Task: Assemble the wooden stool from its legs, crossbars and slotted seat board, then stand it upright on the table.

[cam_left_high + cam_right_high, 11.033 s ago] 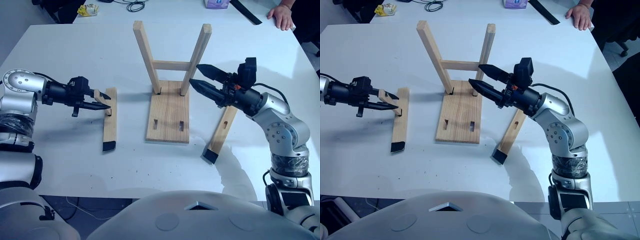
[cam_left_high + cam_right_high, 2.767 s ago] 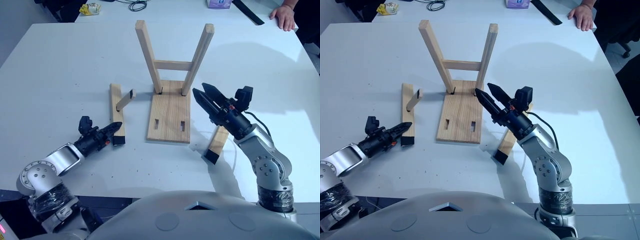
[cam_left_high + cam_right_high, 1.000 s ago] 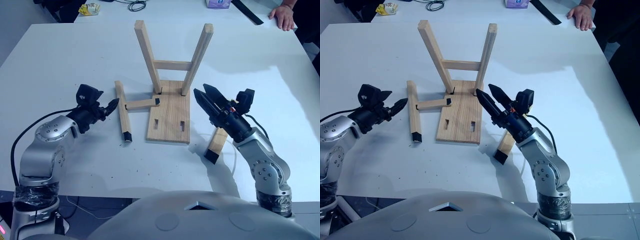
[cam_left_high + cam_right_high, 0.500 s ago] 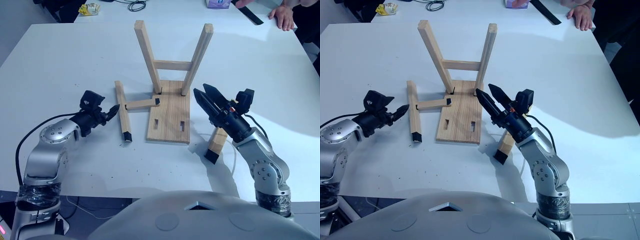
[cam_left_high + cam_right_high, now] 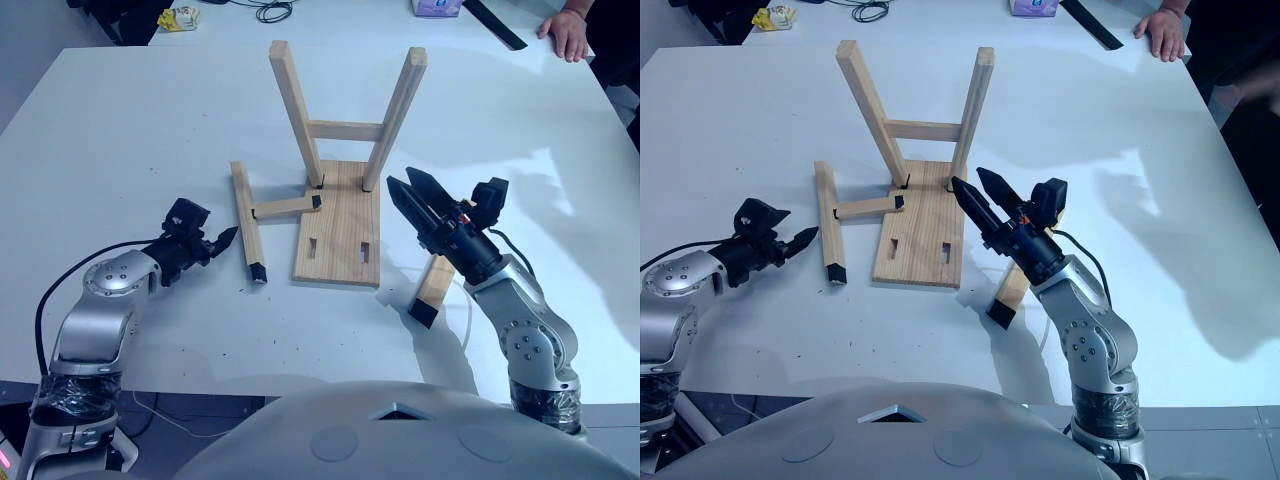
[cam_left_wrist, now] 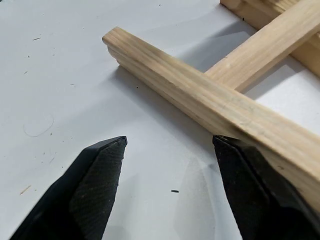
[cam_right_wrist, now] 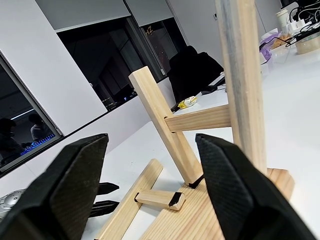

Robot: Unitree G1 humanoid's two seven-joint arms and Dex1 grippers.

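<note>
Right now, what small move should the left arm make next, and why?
Probably ease the left gripper forward around the loose leg and close: it is open just short of that leg, which lies flat beside the seat board.

legs 4 | crossbars 2 | seat board 1

The left arm and right arm are rounded silver-grey housings, each with a black textured band near the body. A thin black cable loops off the left one; the right wrist shows small red-orange marks. The left gripper and right gripper have black, tapering, finely ribbed fingers.
</note>
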